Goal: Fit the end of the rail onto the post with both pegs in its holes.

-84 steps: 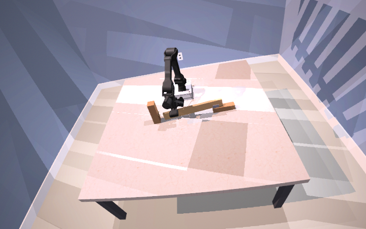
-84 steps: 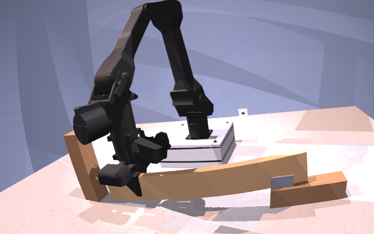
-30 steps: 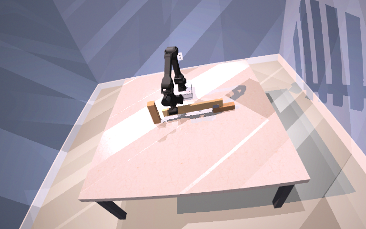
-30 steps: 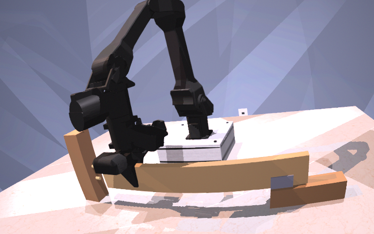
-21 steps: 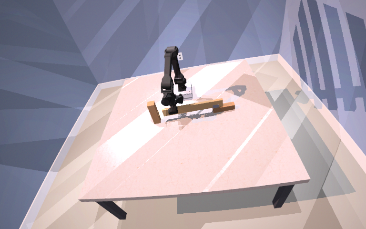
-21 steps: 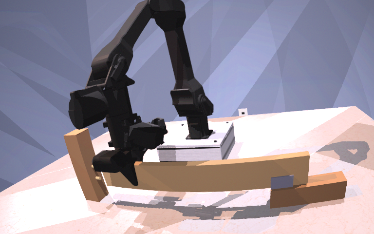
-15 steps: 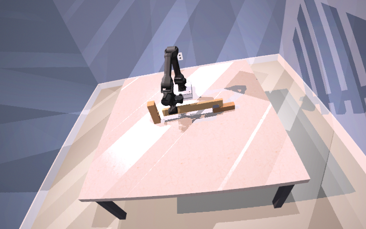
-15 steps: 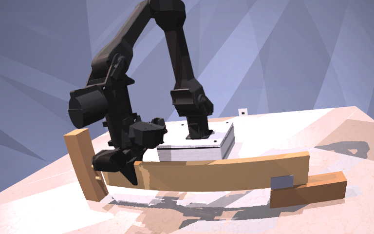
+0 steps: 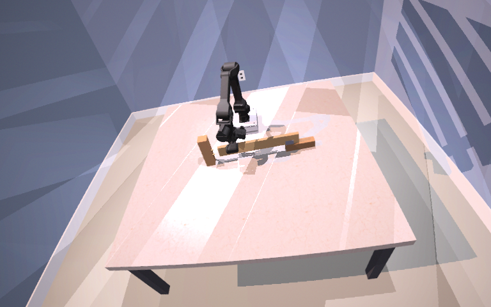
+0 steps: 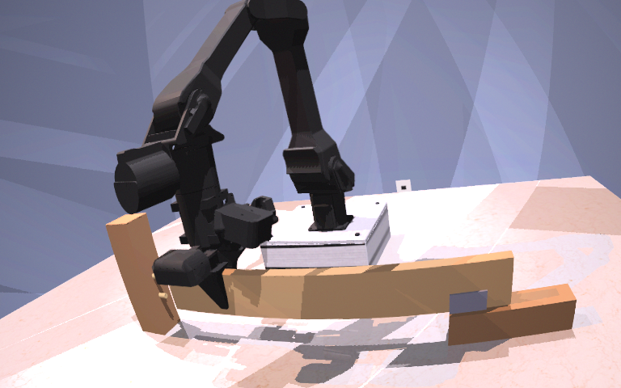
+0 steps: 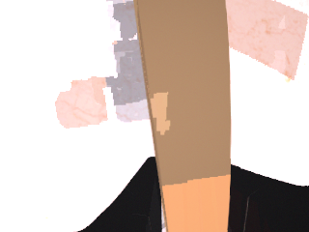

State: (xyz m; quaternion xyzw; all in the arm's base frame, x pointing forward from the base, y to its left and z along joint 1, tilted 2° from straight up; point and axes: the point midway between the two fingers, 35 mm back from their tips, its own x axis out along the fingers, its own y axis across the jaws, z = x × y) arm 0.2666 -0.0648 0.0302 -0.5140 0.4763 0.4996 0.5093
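The wooden rail (image 9: 268, 142) (image 10: 356, 293) (image 11: 188, 97) stands on edge. Its far end is in the grey bracket (image 10: 467, 301) on the low footboard block (image 9: 303, 144) (image 10: 517, 322). Its near end is raised off the table and looks roughly level; exact level cannot be told. My gripper (image 9: 232, 147) (image 10: 224, 288) (image 11: 172, 160) is shut on the rail close to its near end, one finger on each side. The short post (image 9: 206, 149) (image 10: 137, 274) stands just beyond that end. Its pegs (image 10: 162, 295) show in a small gap between post and rail. The holes are hidden.
The white base box (image 10: 315, 254) of the arm stands behind the rail. The dark wrist motor (image 10: 146, 178) hangs close above the post's top. The table (image 9: 289, 210) carries strong light patches and shadows.
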